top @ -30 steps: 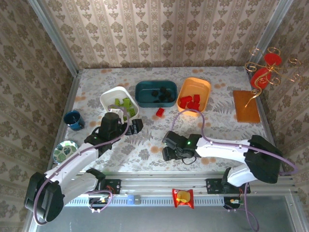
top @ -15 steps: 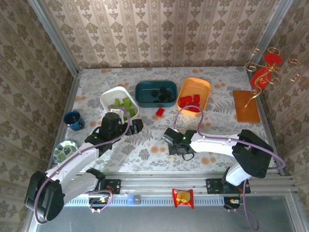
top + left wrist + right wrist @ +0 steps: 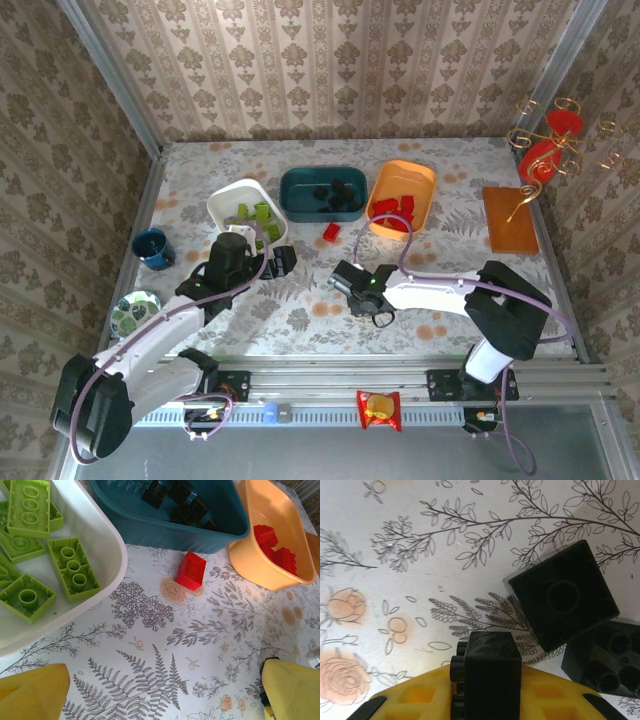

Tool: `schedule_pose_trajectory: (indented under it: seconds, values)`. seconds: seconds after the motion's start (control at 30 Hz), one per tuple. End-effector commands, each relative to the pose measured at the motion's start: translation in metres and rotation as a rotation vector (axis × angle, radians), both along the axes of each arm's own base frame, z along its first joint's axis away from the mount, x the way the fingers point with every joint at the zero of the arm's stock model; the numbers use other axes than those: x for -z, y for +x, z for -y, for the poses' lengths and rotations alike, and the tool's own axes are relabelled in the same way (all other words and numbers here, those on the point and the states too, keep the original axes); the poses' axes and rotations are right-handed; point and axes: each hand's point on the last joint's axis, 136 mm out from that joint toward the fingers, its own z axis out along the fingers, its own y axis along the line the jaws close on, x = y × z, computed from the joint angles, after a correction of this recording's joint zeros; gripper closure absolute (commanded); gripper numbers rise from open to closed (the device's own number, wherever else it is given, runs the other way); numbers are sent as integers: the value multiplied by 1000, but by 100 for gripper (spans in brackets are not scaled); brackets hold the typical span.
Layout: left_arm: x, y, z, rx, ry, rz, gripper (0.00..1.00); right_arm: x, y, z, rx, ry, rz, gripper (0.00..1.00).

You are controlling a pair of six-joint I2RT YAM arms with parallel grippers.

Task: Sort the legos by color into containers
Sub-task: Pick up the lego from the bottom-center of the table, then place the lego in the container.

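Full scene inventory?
white tray: 1, white, back left
lime bricks: several, lime, white tray
teal tray: 1, teal, back centre
black bricks: several, black, teal tray
orange tray: 1, orange, beside teal tray
red bricks: several, red, orange tray
loose red brick: 1, red, before teal tray
loose black bricks: 2, black, centre
held brick: 1, black, right gripper
cup: 1, blue, left
dish: 1, patterned, front left
slab: 1, brown, right
packet: 1, red, front edge
ornament: 1, red, back right
left gripper: open, by white tray
right gripper: shut on held brick
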Motion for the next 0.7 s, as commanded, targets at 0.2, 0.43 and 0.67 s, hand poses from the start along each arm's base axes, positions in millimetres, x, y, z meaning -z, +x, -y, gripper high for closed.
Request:
schedule_pose_trajectory:
  seconds: [0.2,0.43,0.67]
  values:
    - [-6,-1,-1,1,7,25,0,-84,24,-32,-136,226,201,76]
    - [-13,-1,2,20,2,32,0,-134,132,-54,-116,330,326,76]
    - [-10,-5,8,52,0,11,0,-115,238,-67,-29,330,336,76]
